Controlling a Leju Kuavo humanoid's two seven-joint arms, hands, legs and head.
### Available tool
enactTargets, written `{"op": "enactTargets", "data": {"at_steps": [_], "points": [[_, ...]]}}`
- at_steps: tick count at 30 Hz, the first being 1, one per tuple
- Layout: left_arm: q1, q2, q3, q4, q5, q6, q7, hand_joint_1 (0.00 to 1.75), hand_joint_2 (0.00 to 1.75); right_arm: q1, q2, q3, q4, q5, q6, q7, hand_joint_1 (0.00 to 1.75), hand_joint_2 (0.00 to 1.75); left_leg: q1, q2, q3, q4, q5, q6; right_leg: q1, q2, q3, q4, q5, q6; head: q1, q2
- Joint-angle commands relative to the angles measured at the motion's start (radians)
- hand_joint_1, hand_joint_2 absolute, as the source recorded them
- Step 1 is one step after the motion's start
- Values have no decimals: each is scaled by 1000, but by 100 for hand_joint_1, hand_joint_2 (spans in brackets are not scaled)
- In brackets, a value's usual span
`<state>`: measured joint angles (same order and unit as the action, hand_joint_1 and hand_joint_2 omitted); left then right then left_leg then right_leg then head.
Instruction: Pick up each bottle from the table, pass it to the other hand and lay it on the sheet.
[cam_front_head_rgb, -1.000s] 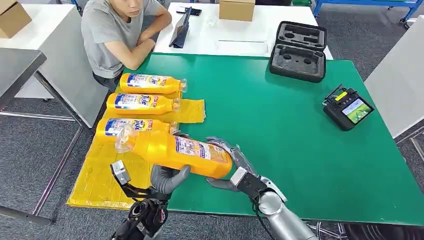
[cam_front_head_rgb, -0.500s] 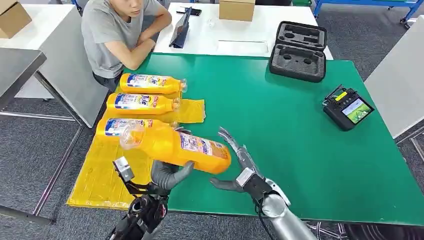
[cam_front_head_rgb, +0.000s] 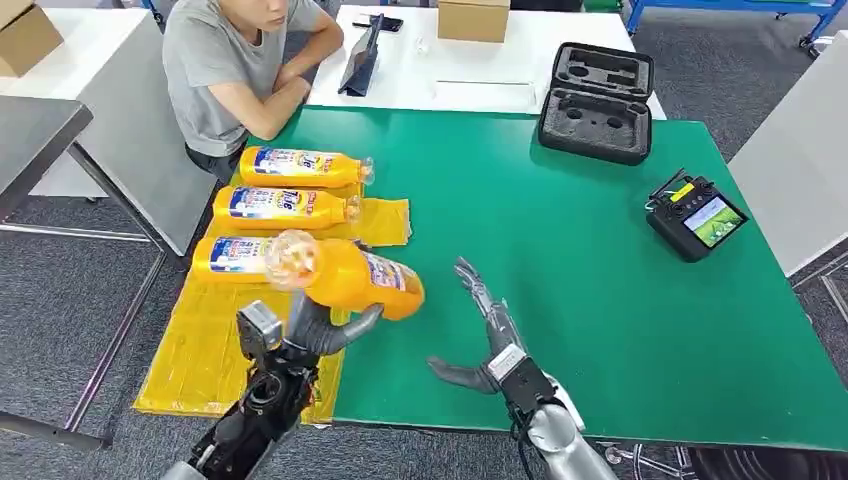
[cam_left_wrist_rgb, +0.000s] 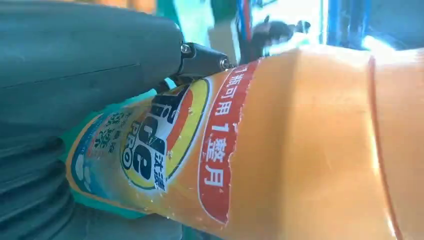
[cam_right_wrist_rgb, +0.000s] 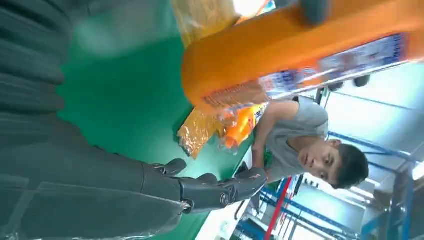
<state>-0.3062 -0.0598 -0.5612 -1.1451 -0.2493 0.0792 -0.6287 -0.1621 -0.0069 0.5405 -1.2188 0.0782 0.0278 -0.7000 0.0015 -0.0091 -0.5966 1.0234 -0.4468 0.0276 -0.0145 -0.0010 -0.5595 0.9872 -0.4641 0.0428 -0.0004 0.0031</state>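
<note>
The left hand holds an orange bottle from below, above the right edge of the yellow sheet where the sheet meets the green tabletop. The bottle lies tilted, its clear cap end toward the camera and its base toward the middle of the tabletop. In the left wrist view the label of the bottle faces the camera.

The right hand is empty, with fingers stretched apart and thumb out to the side. It is over the green tabletop, to the right of the held bottle and not touching it.

Three more bottles lie on the sheet side by side, caps pointing right. A person in a grey shirt sits at the far left corner. A black case lies open at the far side and a remote controller is near the right edge.
</note>
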Motion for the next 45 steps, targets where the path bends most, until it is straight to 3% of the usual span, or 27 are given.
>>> {"op": "enactTargets", "data": {"at_steps": [1,12,17,21,25,29,33,38,45], "points": [[-132,117,-115,182,-87,100,-69,175,175,13,18,-48,-10,-2,-5,2,0,175,1,1,2,-1,0,-2,1,1,2,-1,0,-2,0,0],[-165,217,-131,181,-141,191,-69,175,175,40,10,-74,-37,-8,12,2,0,175,2,2,3,-1,0,-3,2,1,3,0,0,-3,0,0],[-118,273,-26,172,-260,272,-56,175,175,47,-4,-72,-28,-14,29,2,0,175,1,5,3,-1,0,-2,1,4,1,-1,1,-2,0,0],[3,337,61,19,-357,223,-7,175,175,53,4,-99,-22,-26,62,2,0,175,1,7,4,-2,-2,-2,1,6,2,-1,0,-2,0,0],[184,455,159,-278,-496,146,81,175,175,46,18,-127,-19,-23,83,2,0,175,1,8,1,0,-2,-1,1,7,-1,0,0,-2,0,0],[211,520,241,-406,-477,59,78,175,175,44,26,-139,-11,-32,105,2,0,175,3,10,0,1,-3,-2,3,8,-3,2,0,-3,0,0],[194,536,261,-427,-489,49,75,175,175,35,33,-140,4,-29,105,2,0,175,2,4,-3,1,0,-2,2,2,-4,1,0,-2,0,0],[170,512,280,-443,-489,-19,76,175,175,30,48,-156,22,-36,110,2,0,175,3,3,-1,0,0,-2,2,2,-2,0,0,-2,0,0],[188,544,302,-432,-592,-31,117,175,175,33,61,-182,40,-43,117,2,0,175,2,4,1,-1,0,-3,2,3,0,-1,0,-3,0,0]]}}
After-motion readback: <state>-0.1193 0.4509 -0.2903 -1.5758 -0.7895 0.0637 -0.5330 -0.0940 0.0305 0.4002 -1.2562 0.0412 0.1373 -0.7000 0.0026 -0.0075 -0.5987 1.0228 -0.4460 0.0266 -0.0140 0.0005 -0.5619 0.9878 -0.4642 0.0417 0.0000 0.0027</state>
